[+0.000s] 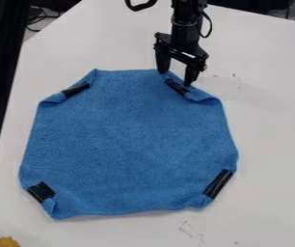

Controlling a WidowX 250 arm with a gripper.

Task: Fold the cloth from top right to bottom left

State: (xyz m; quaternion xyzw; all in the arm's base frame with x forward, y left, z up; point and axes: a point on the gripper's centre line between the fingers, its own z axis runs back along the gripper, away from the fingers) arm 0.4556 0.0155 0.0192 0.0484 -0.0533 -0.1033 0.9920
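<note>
Two fingers (164,61) of the black gripper (175,78) stand apart at the blue fabric cloth's (130,140) top-right corner, beside a short black strip (176,87); the cloth lies toward the white worktop's (272,120) left edge.

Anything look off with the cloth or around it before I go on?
The blue cloth looks odd: all four corners are tucked in under black strips, leaving it roughly eight-sided. Faint reddish marks also stain the white table.

Cloth (130,140) on table (272,125), gripper (175,78) seemingly above.
</note>
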